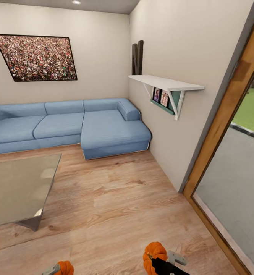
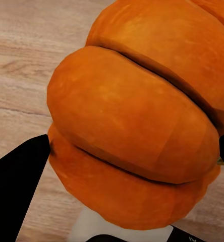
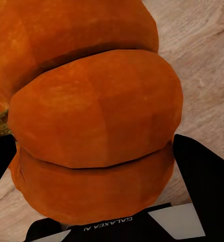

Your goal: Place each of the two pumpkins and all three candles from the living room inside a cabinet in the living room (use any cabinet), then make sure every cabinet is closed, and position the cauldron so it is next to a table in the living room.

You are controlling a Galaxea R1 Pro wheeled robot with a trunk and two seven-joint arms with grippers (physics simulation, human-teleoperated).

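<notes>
Low in the head view I carry two orange ribbed pumpkins over the wooden floor. One pumpkin (image 1: 64,268) (image 2: 142,101) sits between the black fingers (image 2: 18,176) of my left gripper (image 2: 134,146), which is shut on it. The other pumpkin (image 1: 154,253) (image 3: 92,106) is clamped in my right gripper (image 1: 159,262) (image 3: 94,146), with a black finger (image 3: 203,171) pressed against its side. A glass-topped table (image 1: 12,206) stands at the left. The candles, the cabinet and the cauldron are out of view.
A blue corner sofa (image 1: 104,130) runs along the back wall under a framed picture (image 1: 37,57). A white wall shelf (image 1: 165,84) juts out at the right. A wood-framed glass door (image 1: 230,114) lies further right. Plank floor (image 1: 119,198) stretches ahead of me.
</notes>
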